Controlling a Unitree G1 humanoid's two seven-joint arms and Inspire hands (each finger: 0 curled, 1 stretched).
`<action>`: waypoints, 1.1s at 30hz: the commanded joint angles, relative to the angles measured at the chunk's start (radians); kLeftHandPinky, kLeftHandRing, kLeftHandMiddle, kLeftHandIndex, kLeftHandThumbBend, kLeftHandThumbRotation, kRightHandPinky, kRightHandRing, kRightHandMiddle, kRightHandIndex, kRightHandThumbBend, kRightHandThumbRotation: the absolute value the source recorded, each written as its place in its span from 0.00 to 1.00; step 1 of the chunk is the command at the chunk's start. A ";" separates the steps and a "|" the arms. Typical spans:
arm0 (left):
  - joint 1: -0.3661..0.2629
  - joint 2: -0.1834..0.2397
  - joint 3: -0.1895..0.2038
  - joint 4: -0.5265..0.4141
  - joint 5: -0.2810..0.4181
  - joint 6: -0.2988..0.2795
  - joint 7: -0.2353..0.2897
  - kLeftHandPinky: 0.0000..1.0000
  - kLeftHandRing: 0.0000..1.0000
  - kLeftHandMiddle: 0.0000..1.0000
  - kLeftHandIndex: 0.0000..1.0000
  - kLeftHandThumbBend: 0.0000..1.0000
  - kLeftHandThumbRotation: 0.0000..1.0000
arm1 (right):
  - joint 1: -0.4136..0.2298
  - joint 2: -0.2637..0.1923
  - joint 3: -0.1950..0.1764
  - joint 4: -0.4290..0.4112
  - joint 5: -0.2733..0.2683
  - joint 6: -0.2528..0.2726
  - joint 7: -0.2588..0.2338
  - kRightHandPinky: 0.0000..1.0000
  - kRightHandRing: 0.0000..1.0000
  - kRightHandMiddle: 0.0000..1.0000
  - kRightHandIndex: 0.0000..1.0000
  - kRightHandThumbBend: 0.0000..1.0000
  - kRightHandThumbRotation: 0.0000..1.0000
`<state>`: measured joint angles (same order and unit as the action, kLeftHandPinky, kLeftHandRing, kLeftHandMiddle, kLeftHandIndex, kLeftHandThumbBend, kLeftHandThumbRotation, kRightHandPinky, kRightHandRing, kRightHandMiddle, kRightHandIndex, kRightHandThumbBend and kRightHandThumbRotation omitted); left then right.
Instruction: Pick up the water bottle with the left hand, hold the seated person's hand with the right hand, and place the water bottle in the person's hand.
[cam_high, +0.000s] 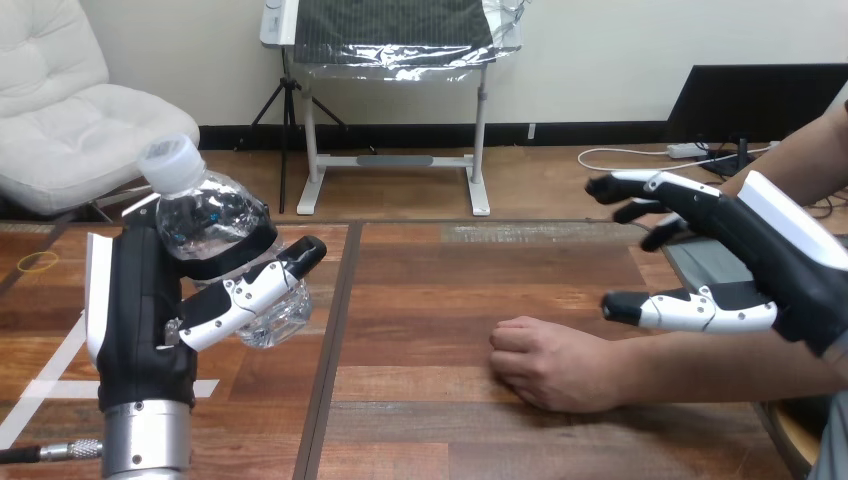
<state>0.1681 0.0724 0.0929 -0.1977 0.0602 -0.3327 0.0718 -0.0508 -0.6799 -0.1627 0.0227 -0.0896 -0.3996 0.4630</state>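
My left hand (150, 310) is raised above the left part of the table, its fingers and thumb curled round a clear water bottle (215, 225) with a white cap. The bottle is lifted off the table and leans a little to the left. The person's hand (545, 365) rests on the table right of centre, loosely closed, with the forearm reaching in from the right. My right hand (745, 250) hovers open above that forearm near the wrist, fingers spread over it and thumb lower, not touching it.
The wooden table (430, 290) has a dark seam running down left of centre. White tape marks (50, 385) lie at its left front. A yellow ring (38, 262) lies near the left edge. A grey object (705, 262) sits under my right hand.
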 joint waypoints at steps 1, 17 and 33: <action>-0.029 -0.009 -0.002 -0.054 -0.003 -0.010 0.002 0.21 0.26 0.32 0.37 0.58 0.00 | -0.095 -0.064 0.006 0.033 -0.019 0.007 0.030 0.64 0.82 0.86 0.85 0.90 0.54; -0.037 -0.002 0.006 -0.043 -0.017 -0.026 -0.007 0.21 0.26 0.32 0.37 0.57 0.00 | -0.161 -0.152 0.053 0.109 -0.087 0.010 0.131 0.66 0.84 0.87 0.87 0.97 0.45; -0.043 0.005 0.013 -0.034 -0.029 -0.027 -0.017 0.20 0.25 0.32 0.36 0.56 0.00 | -0.219 -0.222 0.118 0.127 -0.147 0.104 0.255 0.76 0.88 0.88 0.89 1.00 0.44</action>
<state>0.1827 0.0718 0.0970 -0.1976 0.0448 -0.3327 0.0597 -0.1926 -0.8582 -0.0639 0.1563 -0.2264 -0.3275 0.6906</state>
